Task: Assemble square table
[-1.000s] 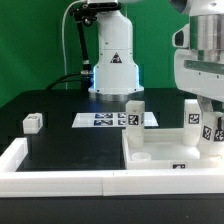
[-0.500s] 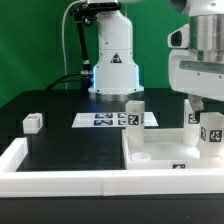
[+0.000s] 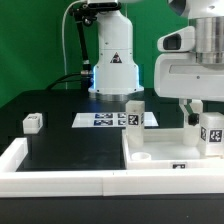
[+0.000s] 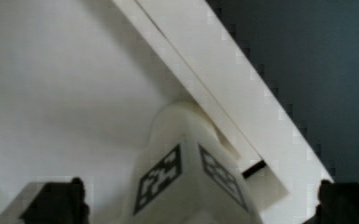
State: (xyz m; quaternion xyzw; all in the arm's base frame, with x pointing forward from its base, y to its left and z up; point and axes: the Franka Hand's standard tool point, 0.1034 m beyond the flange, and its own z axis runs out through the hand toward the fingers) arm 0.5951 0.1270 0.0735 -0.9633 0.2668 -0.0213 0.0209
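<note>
At the slab's near corner on the exterior view's right, a small white plastic leg with black-and-white tags [image 3: 212, 135] is standing upright, long axis vertical, on the large white square plastic slab [image 3: 160, 152]. The black fingers [image 4: 55, 198] are hanging released, spread wide about the leg's top, grasping nothing. The wrist view is showing a gap on either side. Only the exterior view is showing a second upright leg [image 3: 133, 113] and a loose leg [image 3: 32, 122] on the black table [image 3: 70, 145].

Marker board [image 3: 104, 119] lies flat on black table [image 3: 70, 145].
</note>
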